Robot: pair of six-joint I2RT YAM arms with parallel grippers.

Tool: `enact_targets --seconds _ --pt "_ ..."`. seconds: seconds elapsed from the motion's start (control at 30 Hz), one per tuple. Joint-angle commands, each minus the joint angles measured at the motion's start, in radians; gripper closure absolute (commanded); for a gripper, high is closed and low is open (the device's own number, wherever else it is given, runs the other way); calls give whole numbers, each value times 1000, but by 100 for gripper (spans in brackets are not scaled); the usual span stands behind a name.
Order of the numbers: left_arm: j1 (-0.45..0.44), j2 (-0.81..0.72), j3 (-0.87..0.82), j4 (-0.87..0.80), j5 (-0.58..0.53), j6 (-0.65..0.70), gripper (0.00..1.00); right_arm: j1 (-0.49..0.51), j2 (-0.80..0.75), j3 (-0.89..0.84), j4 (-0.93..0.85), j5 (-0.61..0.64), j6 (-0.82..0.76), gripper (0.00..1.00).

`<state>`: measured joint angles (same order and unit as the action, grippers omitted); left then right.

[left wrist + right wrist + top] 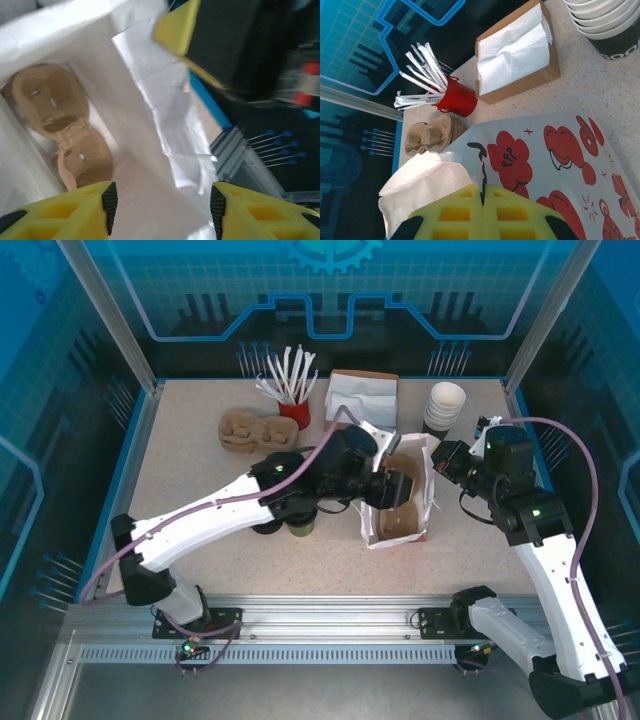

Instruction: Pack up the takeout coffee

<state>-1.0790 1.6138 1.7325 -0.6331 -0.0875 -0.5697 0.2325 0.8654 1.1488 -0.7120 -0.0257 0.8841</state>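
The takeout coffee, an olive-green cup point(302, 524), stands on the table partly under my left forearm; its top is hidden by the arm. A white paper bag point(372, 528) with red prints stands open at mid-table, a brown cup carrier point(401, 523) lying in its bottom. My left gripper point(397, 485) hangs open over the bag's mouth with nothing between its fingers point(109, 201); below it the carrier point(55, 120) rests inside the bag point(145, 95). My right gripper point(441, 462) is shut on the bag's right top edge point(482, 192), holding the printed wall point(545, 150).
A low black stack of lids point(267, 526) sits beside the cup. At the back stand a red holder of straws point(294, 412), spare carriers point(246, 430), a napkin box point(361, 395) and a stack of lidless cups point(444, 406). Blue walls ring the table.
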Motion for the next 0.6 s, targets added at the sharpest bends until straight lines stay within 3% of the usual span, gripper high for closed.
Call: enact_targets --seconds 0.0,0.17,0.4,0.57 --pt "-29 65 64 -98 -92 -101 48 22 -35 -23 -3 54 63 100" --pt "-48 153 95 -151 -162 -165 52 29 -70 -59 3 66 100 100" --pt "-62 238 115 -170 -211 -179 65 29 -111 -106 10 67 135 100" --pt "-72 292 143 -192 -237 -191 65 30 -132 -131 17 61 168 100"
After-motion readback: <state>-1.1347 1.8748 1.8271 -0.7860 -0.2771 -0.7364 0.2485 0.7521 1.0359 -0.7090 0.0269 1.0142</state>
